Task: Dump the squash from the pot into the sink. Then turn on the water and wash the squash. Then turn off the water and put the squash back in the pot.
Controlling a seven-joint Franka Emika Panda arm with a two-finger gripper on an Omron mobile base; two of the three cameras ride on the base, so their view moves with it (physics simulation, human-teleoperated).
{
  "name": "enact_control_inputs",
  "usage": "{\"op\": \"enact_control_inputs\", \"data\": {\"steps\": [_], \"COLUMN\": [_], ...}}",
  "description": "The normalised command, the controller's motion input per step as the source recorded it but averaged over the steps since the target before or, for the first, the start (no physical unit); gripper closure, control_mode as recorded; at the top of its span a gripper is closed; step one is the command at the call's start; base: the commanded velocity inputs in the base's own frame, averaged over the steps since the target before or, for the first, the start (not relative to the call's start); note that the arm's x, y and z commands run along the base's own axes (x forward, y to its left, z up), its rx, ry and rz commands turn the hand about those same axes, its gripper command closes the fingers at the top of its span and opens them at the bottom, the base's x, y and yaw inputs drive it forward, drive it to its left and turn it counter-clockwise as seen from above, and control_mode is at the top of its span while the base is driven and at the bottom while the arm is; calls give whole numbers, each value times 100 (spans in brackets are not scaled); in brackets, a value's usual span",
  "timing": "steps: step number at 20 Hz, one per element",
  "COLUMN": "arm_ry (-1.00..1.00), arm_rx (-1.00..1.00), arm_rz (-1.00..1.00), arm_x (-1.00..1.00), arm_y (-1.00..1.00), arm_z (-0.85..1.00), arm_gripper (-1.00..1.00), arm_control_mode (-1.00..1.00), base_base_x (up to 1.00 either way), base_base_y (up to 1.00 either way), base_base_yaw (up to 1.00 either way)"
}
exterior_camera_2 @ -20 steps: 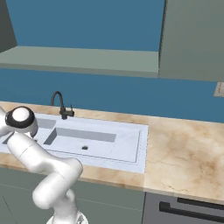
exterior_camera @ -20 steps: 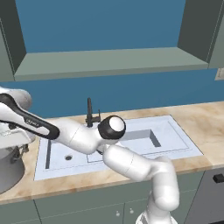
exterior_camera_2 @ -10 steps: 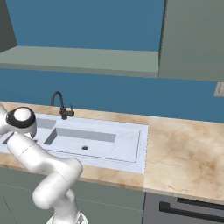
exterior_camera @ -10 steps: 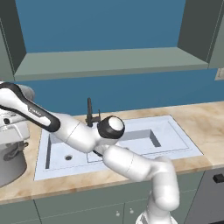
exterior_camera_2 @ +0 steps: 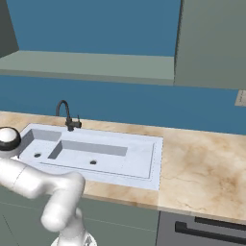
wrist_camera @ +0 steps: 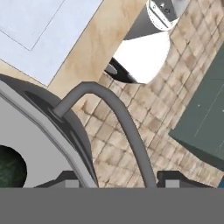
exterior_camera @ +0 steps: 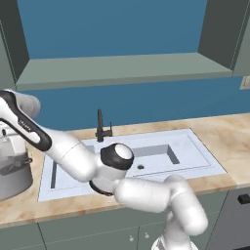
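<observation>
Hand view: I have brought my tool [wrist_camera: 116, 181] down over the pot [wrist_camera: 41, 144] handle, fingers closed on it; squash [wrist_camera: 11, 168] still inside, pot being lifted.

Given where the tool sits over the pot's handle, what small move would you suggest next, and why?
Probably carry the pot over to the sink by its loop handle: the handle is gripped between the two fingertips, and the squash is still inside the pot, beside the sink.
</observation>
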Motion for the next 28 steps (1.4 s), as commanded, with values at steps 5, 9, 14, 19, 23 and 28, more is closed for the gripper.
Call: {"op": "enact_control_inputs", "data": {"steps": [5,9,14,19,23,28], "arm_ry": [-23,-34,-41,-34,-12,0], "arm_rx": [-8,-12,-17,-14,-2,6], "arm_rz": [-64,-53,-42,-40,-39,-37], "arm_x": [-56,-73,-89,-69,-43,-32], "arm_y": [-16,-24,-40,-65,-89,-79], "arm_z": [-4,0,0,15,40,47], "arm_gripper": [100,100,100,100,100,100], "arm_control_mode": [-100,-100,-100,-100,-100,-100], "base_base_x": [0,0,0,0,0,0], "base_base_y": [0,0,0,0,0,0], "base_base_yaw": [0,0,0,0,0,0]}}
